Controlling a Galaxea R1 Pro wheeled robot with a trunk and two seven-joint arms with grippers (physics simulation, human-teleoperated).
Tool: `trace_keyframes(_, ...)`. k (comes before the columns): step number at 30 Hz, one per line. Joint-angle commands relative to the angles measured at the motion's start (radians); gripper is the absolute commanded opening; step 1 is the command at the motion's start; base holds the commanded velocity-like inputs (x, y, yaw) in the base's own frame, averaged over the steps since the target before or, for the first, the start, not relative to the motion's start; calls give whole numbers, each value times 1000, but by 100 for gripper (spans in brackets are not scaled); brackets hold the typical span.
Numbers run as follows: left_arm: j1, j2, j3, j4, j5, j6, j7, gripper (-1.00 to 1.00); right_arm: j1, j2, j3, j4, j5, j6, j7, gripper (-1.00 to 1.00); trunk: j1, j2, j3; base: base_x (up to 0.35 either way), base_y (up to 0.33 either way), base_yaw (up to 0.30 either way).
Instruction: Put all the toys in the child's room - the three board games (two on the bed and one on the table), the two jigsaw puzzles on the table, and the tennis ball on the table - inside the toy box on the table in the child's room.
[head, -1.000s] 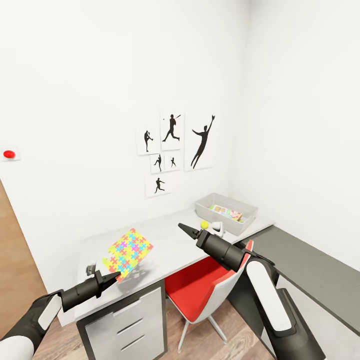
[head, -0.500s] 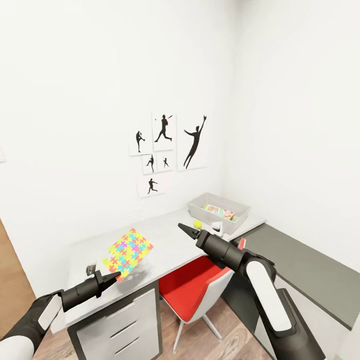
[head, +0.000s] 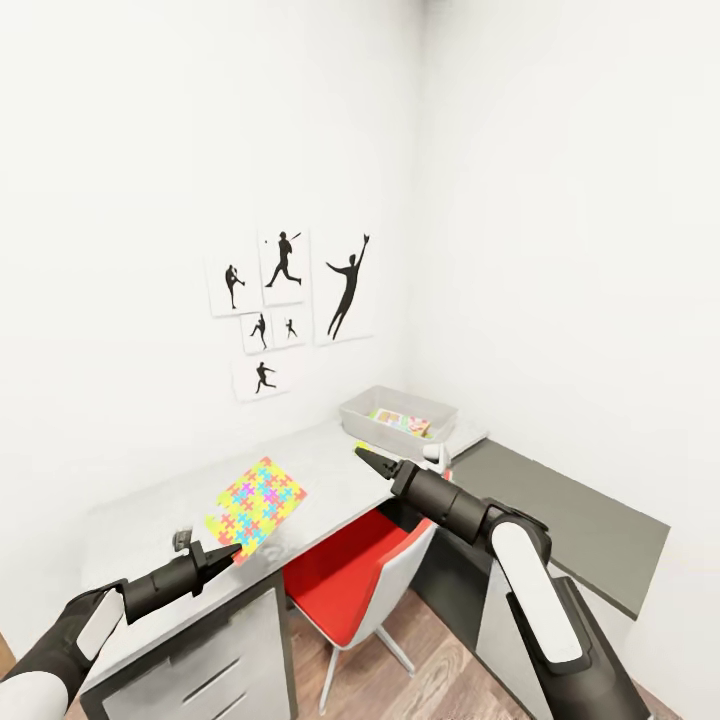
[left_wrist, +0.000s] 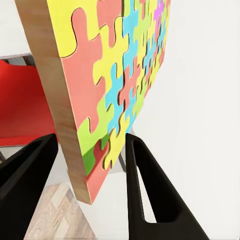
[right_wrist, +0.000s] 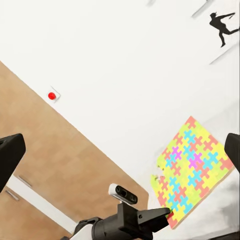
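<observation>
Jigsaw puzzle (head: 256, 503): thin flat square, yellow-pink-blue-green mosaic; held up tilted above the near edge of the bench (head: 320, 470), off its surface.
Grip: left claw (head: 226, 553) clamped on the puzzle's lower corner; left wrist view shows a dark finger on each face of the slab (left_wrist: 107, 100).
Handling (judgement): stiff board with a wood-look edge, probably light. A hold at one corner leaves the rest hanging out, so it may swing or twist in a quick move. Faces look smooth, so slipping is possible. A hold nearer mid-edge would be steadier.
Right claw (head: 366, 458): carries nothing, pointed left across the bench; in the right wrist view its fingers sit wide apart at the frame's sides.
Toy box (head: 352, 413): light grey bin at the far end of the bench, in the room's corner; colourful flat items already inside, too small to name. Well apart from the puzzle.
Around: red chair (head: 340, 580) tucked under the bench; black sports silhouettes (head: 290, 305) on the wall; lower dark grey unit (head: 560, 510) to the right.
Next (judgement): carry the puzzle along the bench and lower it flat into the bin.
</observation>
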Motion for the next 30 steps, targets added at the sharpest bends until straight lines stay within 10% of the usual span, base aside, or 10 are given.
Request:
trace_keyframes(1, 0, 0, 1, 0, 4, 6, -1, -100, -1, 1, -1, 1, 1, 4, 3, 100, 0, -1, 0, 0, 0, -266)
trace_keyframes(30, 0, 1, 7, -7, 8, 2, -12, -100, -1, 2, -1, 1, 1, 4, 3, 100, 0, -1, 10, 4, 0, -183)
